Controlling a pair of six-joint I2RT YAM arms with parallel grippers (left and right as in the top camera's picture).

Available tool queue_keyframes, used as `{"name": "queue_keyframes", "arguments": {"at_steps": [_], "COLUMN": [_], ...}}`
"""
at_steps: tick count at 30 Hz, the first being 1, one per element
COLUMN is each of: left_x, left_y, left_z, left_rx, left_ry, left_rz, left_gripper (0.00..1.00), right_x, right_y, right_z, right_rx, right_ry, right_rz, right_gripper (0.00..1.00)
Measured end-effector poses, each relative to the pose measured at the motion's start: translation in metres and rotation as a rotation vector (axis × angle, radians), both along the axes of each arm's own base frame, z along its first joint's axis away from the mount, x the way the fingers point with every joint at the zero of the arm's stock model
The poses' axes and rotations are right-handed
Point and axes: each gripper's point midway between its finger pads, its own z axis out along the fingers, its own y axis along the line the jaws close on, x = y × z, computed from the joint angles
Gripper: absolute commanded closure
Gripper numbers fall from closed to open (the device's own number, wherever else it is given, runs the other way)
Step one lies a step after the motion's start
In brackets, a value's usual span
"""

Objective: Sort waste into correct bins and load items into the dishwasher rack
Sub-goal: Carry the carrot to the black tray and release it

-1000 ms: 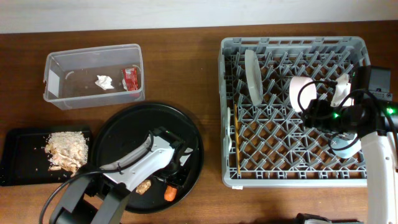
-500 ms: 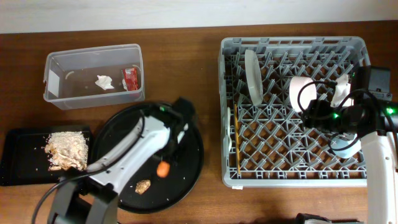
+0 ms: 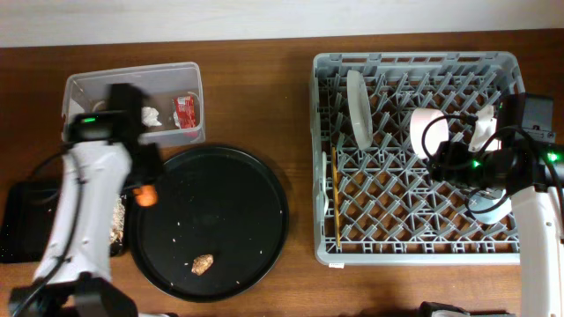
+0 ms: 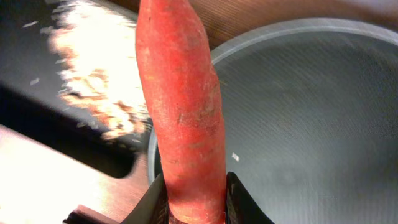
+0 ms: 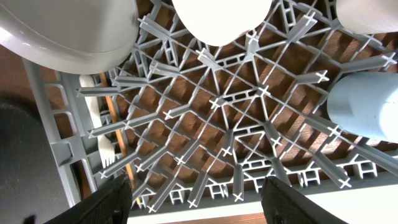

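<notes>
- Left gripper (image 4: 196, 208) is clenched on the thick end of the carrot (image 4: 180, 112). The carrot is orange, tapered and rough-skinned. It hangs over the left rim of the round tray, just beside the black tray.
- Table (image 3: 256, 97): dark brown wood with visible grain. A pale strip of wall (image 3: 264, 18) runs along its far edge.
- Rack (image 3: 414, 256): a square grey plastic crate on the right, with a lattice floor and upright pegs.
- Round tray (image 3: 229, 202): matt black, speckled with crumbs, left of the rack.
- Left arm (image 3: 84, 202): white, rising from the near edge across the black tray, with its wrist by the tub.
- Right arm (image 3: 538, 238): white, at the rack's right side. The right gripper (image 5: 199, 205) hangs over the lattice with its fingers spread, empty.
- Tub (image 3: 132, 72): clear plastic, rectangular, at far left.
- Black tray (image 3: 22, 229): shallow, partly under the arm, holding beige crumbly scraps (image 4: 93, 81).
- Plate (image 3: 357, 107): white, standing on edge between pegs.
- Bowl (image 3: 426, 132): pale, tilted, mid-rack.
- Blue cup (image 3: 489, 204) and white cup (image 3: 485, 123): in the rack's right part.
- Chopstick (image 3: 336, 207) and fork (image 3: 325, 180): along the rack's left wall.
- Tissue (image 3: 150, 115) and red wrapper (image 3: 184, 110): in the tub.
- Brown lump (image 3: 204, 262): on the round tray near its front.
</notes>
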Motion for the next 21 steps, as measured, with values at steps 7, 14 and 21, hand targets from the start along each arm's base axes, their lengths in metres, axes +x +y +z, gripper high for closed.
{"name": "queue_keyframes", "arguments": {"at_steps": [7,14,21], "left_x": [-0.016,-0.053,-0.070], "left_y": [0.101,0.174,0.208], "left_z": [0.008,0.012,-0.019], "left_rx": [0.029,0.060,0.043], "left_ry": [-0.107,-0.169,-0.122], "left_rz": [0.342,0.619,0.768], "left_gripper": [0.94,0.94,0.94], "right_x": [0.000,0.000,0.000], "right_y": [0.000,0.000,0.000], "right_z": [0.000,0.000,0.000], "right_rx": [0.000,0.000,0.000], "right_ry": [0.000,0.000,0.000], "right_rz": [0.000,0.000,0.000], "right_gripper": [0.30,0.30,0.30]}}
